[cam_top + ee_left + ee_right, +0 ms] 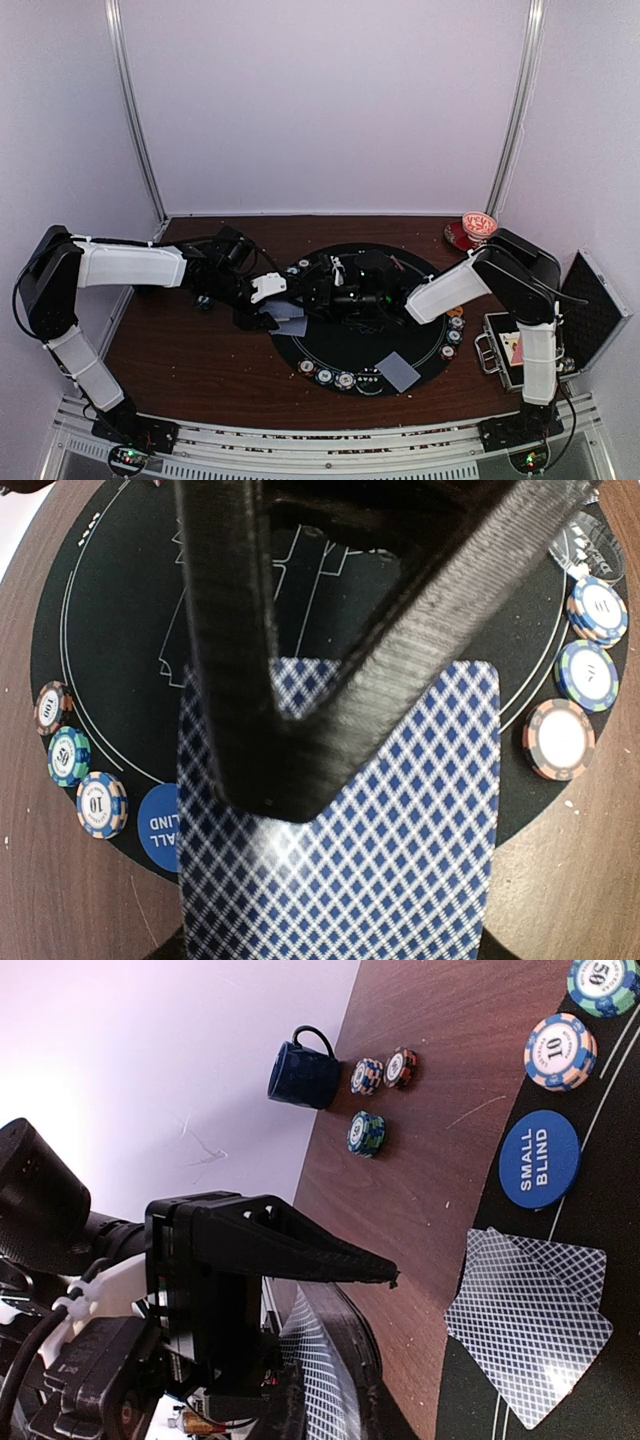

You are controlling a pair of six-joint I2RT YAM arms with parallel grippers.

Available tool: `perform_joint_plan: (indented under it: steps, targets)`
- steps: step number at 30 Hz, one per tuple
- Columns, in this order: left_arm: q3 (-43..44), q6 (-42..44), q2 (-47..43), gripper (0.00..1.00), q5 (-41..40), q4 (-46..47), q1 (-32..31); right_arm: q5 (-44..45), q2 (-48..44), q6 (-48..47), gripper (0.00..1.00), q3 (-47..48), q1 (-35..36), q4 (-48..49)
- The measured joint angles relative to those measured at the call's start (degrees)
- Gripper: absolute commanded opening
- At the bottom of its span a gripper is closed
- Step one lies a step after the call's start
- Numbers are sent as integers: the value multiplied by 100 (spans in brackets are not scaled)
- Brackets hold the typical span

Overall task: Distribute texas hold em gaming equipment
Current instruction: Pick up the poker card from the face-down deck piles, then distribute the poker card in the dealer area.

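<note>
A blue-checked playing card (400,830) fills the lower left wrist view, lifted well above the black mat (110,630). My left gripper (270,805) reaches over the card's back. The card runs nearly edge-on close to the right wrist lens (318,1370), beside a dark blurred finger (375,1385), so my right gripper (330,292) looks shut on it. The left gripper's finger (300,1250) passes just over the card. Two cards (530,1330) lie by the blue small-blind disc (538,1158). Striped chips (102,803) sit on the mat rim.
Another card (398,371) lies front right on the mat. More chips (453,337) line its right rim. A navy mug (305,1072) and several chips (366,1132) stand on the wood at left. A red-patterned cup and saucer (478,227) stand at the back right, and an open metal case (560,330) lies at right.
</note>
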Motion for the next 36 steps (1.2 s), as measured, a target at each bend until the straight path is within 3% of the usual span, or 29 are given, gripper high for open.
perform_joint_plan:
  steps: [4,11,18,24,29,36]
  targets:
    - [0,0,0,61,4,-2,0,2,0,4,0,2,24,-24]
    - [0,11,2,61,66,42,-13,122,-111,-15,0,-197,33,74]
    - [0,13,7,61,85,35,-68,942,-1357,26,0,-1744,68,619]
    - [0,13,7,61,24,35,-57,2291,-2570,299,0,-3600,208,1349]
    - [0,13,7,61,15,35,-57,3657,-3388,588,0,-4850,767,1556]
    - [0,13,15,61,13,35,-57,5711,-4546,1058,0,-5447,1829,866]
